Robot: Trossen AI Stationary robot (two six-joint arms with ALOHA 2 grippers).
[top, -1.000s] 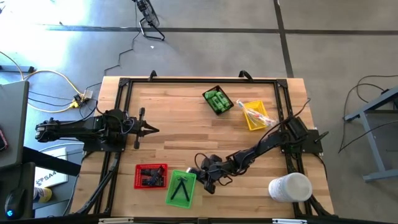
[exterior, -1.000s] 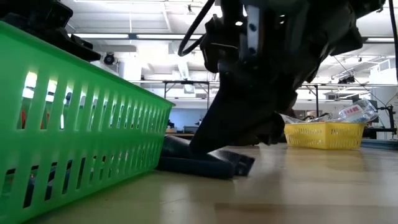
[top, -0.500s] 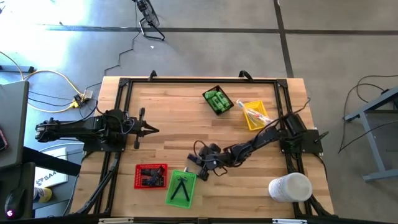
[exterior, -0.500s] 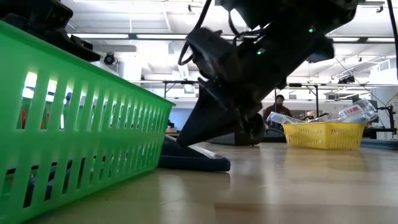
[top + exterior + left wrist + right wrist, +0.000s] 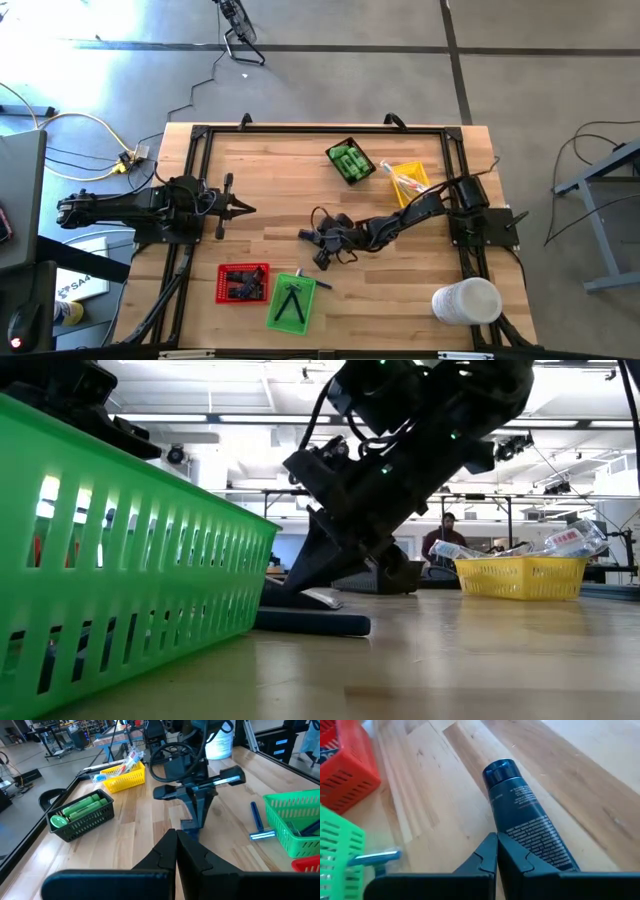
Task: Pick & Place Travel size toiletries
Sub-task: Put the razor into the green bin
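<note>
Right gripper [image 5: 318,250] mid-bench, jaws shut, holding nothing. Dark blue tube [image 5: 527,815] flat on bench just ahead, cap end away, long axis aslant to jaws. Left gripper [image 5: 245,208] well apart, jaws shut, idle. Right arm nearer.

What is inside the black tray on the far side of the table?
The black tray holds bright green little bottles, lying side by side; one round green cap shows at the near end. They fill the top, so anything under them is covered and cannot be seen.
</note>
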